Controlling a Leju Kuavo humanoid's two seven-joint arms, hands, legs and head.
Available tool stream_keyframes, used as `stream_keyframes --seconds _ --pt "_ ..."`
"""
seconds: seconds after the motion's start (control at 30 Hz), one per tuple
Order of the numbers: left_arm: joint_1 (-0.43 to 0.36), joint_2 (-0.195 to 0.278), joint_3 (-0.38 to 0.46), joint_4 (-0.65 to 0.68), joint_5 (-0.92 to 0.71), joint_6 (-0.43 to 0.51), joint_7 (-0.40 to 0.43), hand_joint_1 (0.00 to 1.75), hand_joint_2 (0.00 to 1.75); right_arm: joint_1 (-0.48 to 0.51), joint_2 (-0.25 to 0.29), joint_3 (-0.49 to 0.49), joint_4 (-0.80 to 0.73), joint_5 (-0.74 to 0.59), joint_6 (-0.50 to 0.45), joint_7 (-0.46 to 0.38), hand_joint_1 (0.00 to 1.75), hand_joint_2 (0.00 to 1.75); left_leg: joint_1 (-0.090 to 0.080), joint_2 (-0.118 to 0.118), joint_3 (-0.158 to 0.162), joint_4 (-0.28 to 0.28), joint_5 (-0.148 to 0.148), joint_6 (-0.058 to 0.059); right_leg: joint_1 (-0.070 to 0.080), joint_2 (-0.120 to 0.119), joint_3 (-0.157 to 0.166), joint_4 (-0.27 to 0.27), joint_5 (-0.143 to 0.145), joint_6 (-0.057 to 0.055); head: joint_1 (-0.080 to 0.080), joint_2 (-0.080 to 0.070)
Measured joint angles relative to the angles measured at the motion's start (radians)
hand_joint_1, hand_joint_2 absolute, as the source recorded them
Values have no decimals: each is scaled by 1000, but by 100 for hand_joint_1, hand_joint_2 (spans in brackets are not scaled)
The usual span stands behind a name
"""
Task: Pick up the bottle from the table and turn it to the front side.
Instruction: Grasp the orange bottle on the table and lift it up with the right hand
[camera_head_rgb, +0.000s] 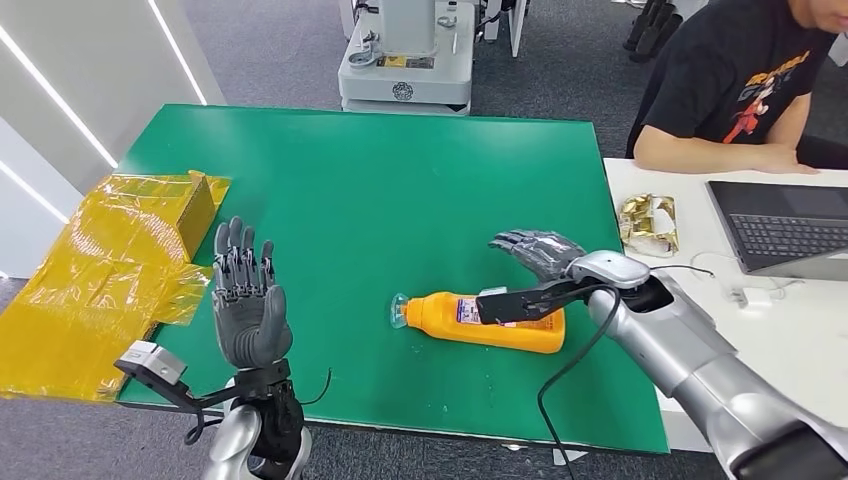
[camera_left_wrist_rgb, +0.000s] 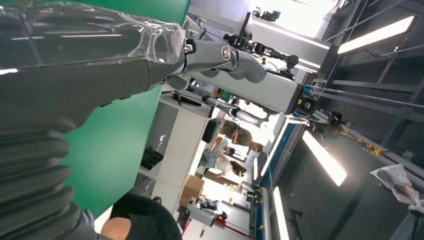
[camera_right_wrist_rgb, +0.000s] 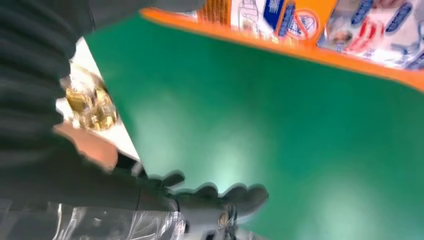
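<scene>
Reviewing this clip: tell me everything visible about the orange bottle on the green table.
The orange bottle lies on its side on the green table, toward the near right. It looks like glossy plastic, with a pale translucent cap pointing toward the robot's left and a flat base toward its right. A printed label with blue and white graphics faces up. The right hand hovers open just beyond it, apparently not touching; a dark bracket at the wrist crosses in front of the label.

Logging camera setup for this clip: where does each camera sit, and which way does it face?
Head view: high on the body, looking down at the green table, orange bottle, left hand, right hand.
Left wrist view: behind the left hand, looking past the table edge into the room.
Right wrist view: behind the right hand, facing the tabletop and bottle.
Head and right wrist views share the bottle.
</scene>
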Motion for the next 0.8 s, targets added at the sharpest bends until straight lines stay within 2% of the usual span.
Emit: stream_keyframes --seconds 0.53,0.8 --pt "-25 7 0 23 23 19 -12 0 175 -84 55 112 124 -61 44 -51 0 175 0 0 0 1 0 0 0 0 0 0 0 0 0 0" --pt "-25 13 0 23 31 40 -24 0 175 -110 75 146 128 -104 4 -40 0 175 0 0 0 1 0 0 0 0 0 0 0 0 0 0"
